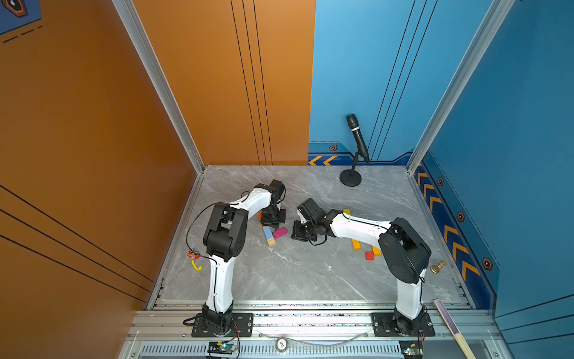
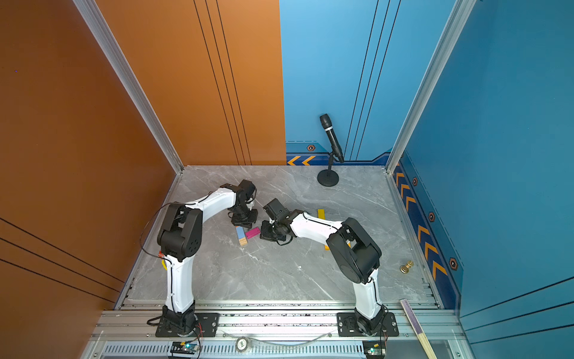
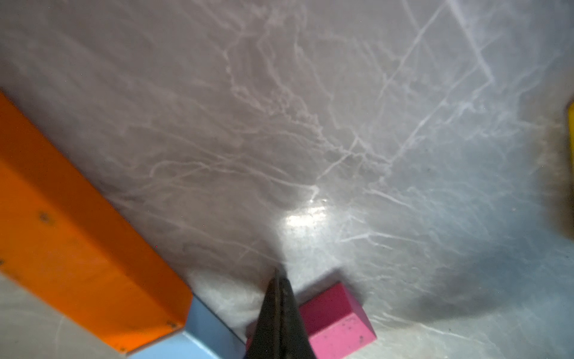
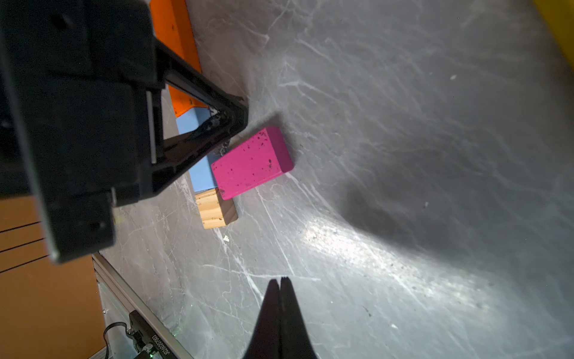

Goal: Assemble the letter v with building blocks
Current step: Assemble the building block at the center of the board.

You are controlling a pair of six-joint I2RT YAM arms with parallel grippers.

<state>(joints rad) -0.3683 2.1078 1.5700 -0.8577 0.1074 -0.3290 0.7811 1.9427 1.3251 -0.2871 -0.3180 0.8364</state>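
We are holding both grippers' fingers pressed together and empty; the left gripper is sitting just beside the pink block, nearer to it than the right gripper. The pink block is lying flat on the table, its long axis slanting off the blue block and wooden block, with its free end pointing toward our right arm's side.

I see the grey veined marble-look tabletop as smooth and glossy — it throws back a glare. The pink rectangular painted block looks matt and speckled with chips; the short plain wooden block shows bare grain.
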